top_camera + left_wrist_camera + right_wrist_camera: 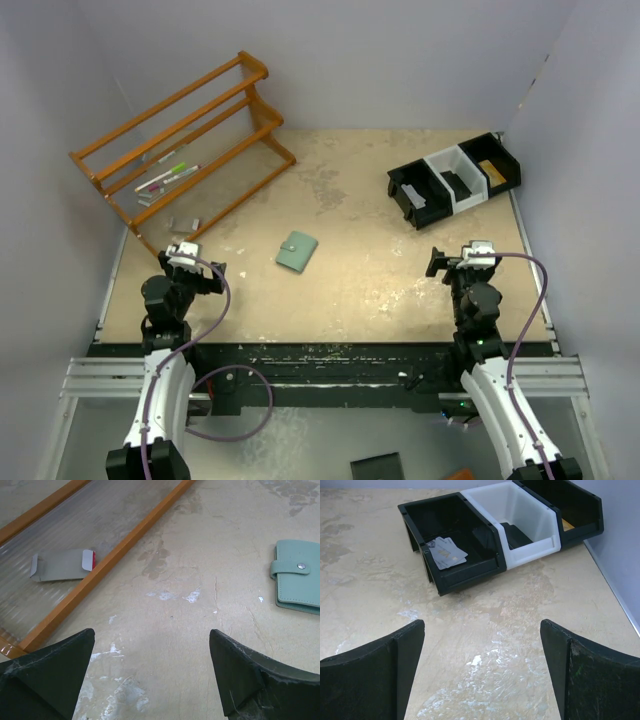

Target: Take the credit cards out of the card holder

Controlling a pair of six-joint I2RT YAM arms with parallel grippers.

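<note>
We take in the table [380, 290] first, with the wooden rack [180, 130] at its ten o'clock corner and the bin tray [455, 180] at two o'clock. Both arms sit low at the near edge. The left gripper [152, 675] and the right gripper [482, 670] each have their jaws spread wide and carry nothing. The card holder [296, 252] lies flat near the table's middle, closed, with its snap tab [292, 569] fastened. In the top view it is at about three o'clock of the left gripper, well apart, and at nine o'clock of the right gripper, farther off. Grey credit cards [447, 554] lie in the tray's left black compartment, at twelve o'clock of the right gripper. We judge the step in hand to be reaching the holder. We should pin it flat with one gripper and pop the tab with the other, then tease out any cards inside, which we cannot see.
</note>
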